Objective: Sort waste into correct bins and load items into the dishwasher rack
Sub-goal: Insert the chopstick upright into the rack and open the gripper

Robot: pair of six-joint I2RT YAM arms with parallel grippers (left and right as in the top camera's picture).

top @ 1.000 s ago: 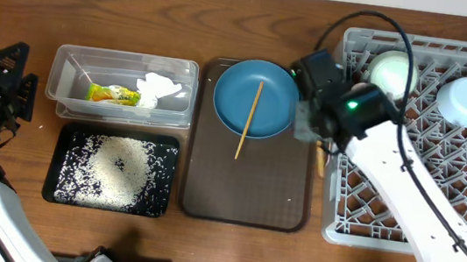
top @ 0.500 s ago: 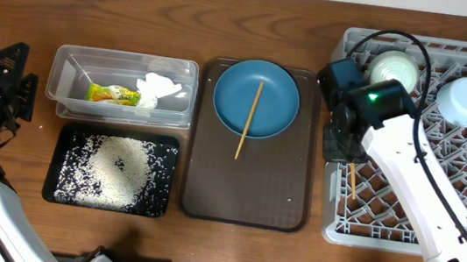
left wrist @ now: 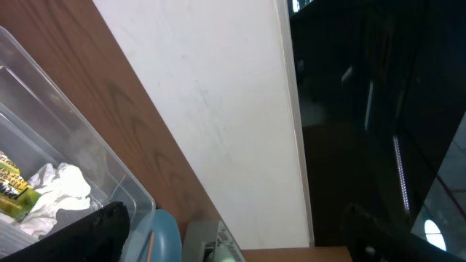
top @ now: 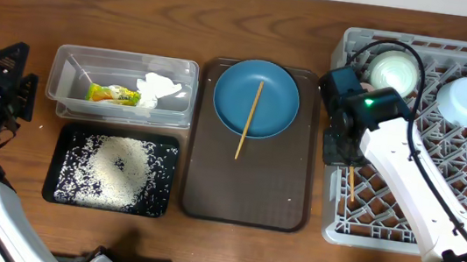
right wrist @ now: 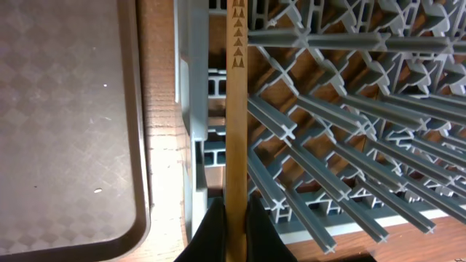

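Here my right gripper (right wrist: 234,218) is pinched almost shut on a wooden chopstick (right wrist: 237,109), gripping it at one end, while the rest runs straight out over the left edge of the dishwasher rack (right wrist: 328,109). The stick carries a short column of small dark triangles near its far end, and no lettering that I can make out. From overhead it lies over the rack's left rows, near the brown serving tray (top: 244,194). The second chopstick (top: 249,120) lies slanted across the dark blue plate (top: 278,88), which sits at the far end of that tray. A pale mint bowl (top: 394,72) and a light blue bowl (top: 464,100) stand in the rack's far rows. To the left, the clear tub (top: 62,85) holds the crumpled napkin (top: 159,90) and the yellow-green snack wrapper (top: 112,94), whose print is too small to read. The black tray (top: 54,194) just beside it holds the rice grains (top: 119,166). My left gripper (left wrist: 244,231) hangs at the table's left edge, its fingers spread wide with nothing between them.
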